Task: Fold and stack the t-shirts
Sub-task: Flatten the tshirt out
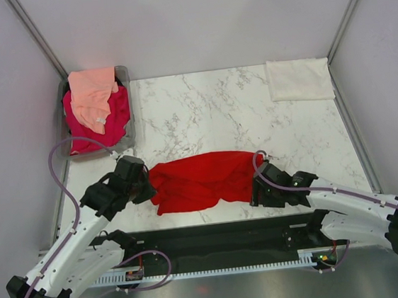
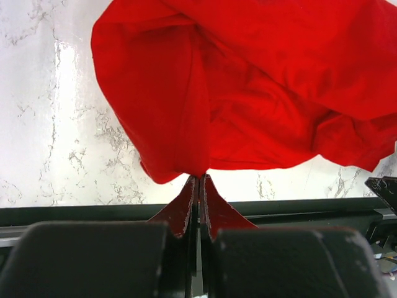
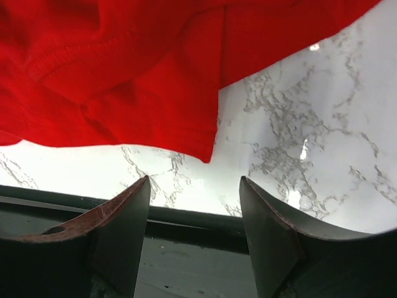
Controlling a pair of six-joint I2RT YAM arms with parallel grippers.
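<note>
The red t-shirt (image 1: 201,181) lies crumpled near the table's front middle. It also shows in the left wrist view (image 2: 248,87) and the right wrist view (image 3: 111,68). My left gripper (image 1: 146,186) is shut on the red shirt's left edge; the jaws (image 2: 200,180) pinch a fold of cloth. My right gripper (image 1: 257,191) is open and empty at the shirt's right end; its fingers (image 3: 127,205) stand wide apart just below a hanging corner of cloth. A cream-white t-shirt (image 1: 299,79) lies folded at the back right. A peach t-shirt (image 1: 93,92) and a magenta-pink t-shirt (image 1: 100,120) lie in a bin.
A grey bin (image 1: 131,110) stands at the back left. The marble table (image 1: 202,113) ends in a black front rail (image 1: 215,236). Metal frame posts and white walls close in the sides.
</note>
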